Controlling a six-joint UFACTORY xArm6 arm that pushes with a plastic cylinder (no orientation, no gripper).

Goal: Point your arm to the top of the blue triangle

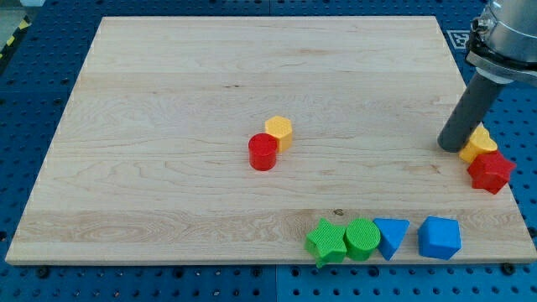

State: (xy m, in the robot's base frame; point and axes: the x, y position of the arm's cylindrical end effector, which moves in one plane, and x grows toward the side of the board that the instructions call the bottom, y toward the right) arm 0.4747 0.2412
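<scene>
One approach step pending: no claw on this rig, just my tip (448,147) at frame right beside the yellow block (478,143); next move, judged, goes lower left to just above the blue triangle (391,236).

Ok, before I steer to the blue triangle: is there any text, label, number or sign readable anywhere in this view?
None readable: no words or numbers on the wooden board or any block.
Black-and-white marker pattern past the board's top right corner: a pattern only, partly hidden, no text.
Yellow-black striped edge at the view's top left: stripes only.
</scene>
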